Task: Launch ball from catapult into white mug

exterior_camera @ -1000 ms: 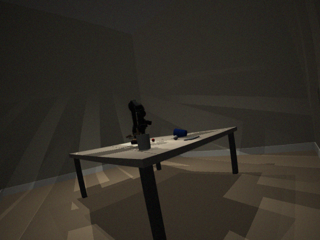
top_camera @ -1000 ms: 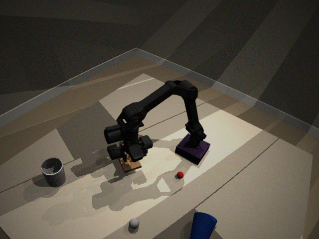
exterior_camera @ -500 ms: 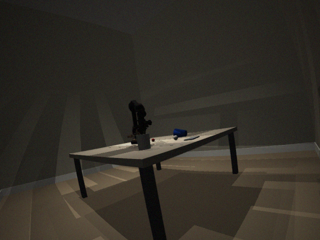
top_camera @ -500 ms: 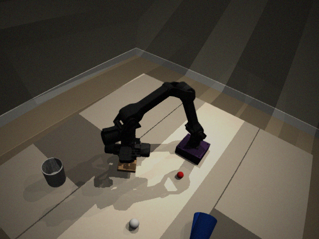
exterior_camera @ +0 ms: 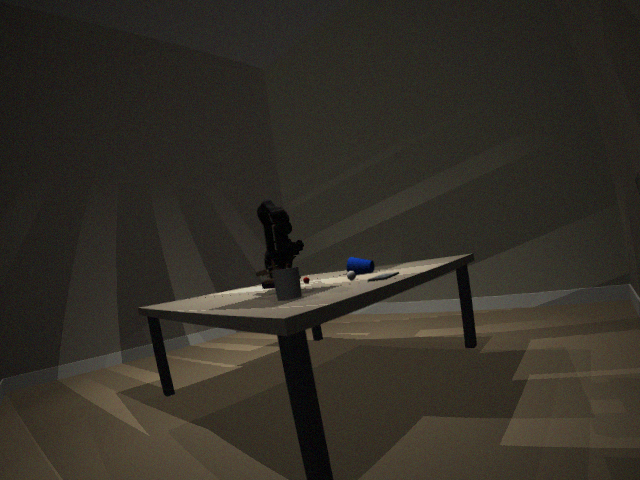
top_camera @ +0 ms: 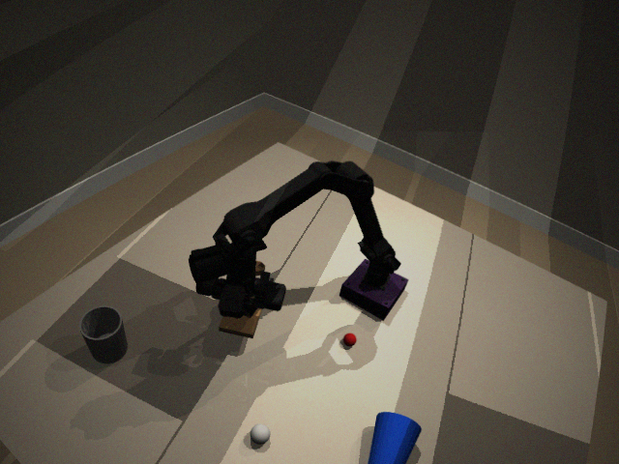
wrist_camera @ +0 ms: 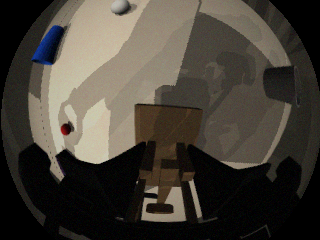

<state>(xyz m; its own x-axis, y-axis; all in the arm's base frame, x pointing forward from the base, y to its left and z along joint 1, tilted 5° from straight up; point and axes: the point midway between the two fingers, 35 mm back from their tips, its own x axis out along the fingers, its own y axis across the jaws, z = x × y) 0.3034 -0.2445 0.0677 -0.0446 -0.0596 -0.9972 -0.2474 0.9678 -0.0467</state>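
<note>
My gripper [top_camera: 252, 298] [wrist_camera: 166, 146] points down and is shut on the wooden catapult, its fingers on either side of the frame. The catapult [top_camera: 239, 326] [wrist_camera: 168, 122] [exterior_camera: 267, 284] has its flat base end towards the top of the wrist view; its small cup [wrist_camera: 159, 208] is at the bottom and no ball shows in it. Whether the base touches the table is unclear. The mug [top_camera: 107, 344] [exterior_camera: 287, 284] [wrist_camera: 279, 84] looks grey in the dim light and stands upright. A red ball [top_camera: 349, 339] [exterior_camera: 306, 280] [wrist_camera: 65, 129] and a whitish ball [top_camera: 259, 433] [exterior_camera: 351, 275] [wrist_camera: 120, 6] lie on the table.
A blue cup [top_camera: 392, 439] [exterior_camera: 359, 265] [wrist_camera: 48, 46] lies on its side. A flat dark slab [exterior_camera: 383, 276] lies near the table edge in the exterior view. The arm's purple base [top_camera: 367, 300] is beyond the red ball. Shadows and light bands cross the table [top_camera: 529, 339].
</note>
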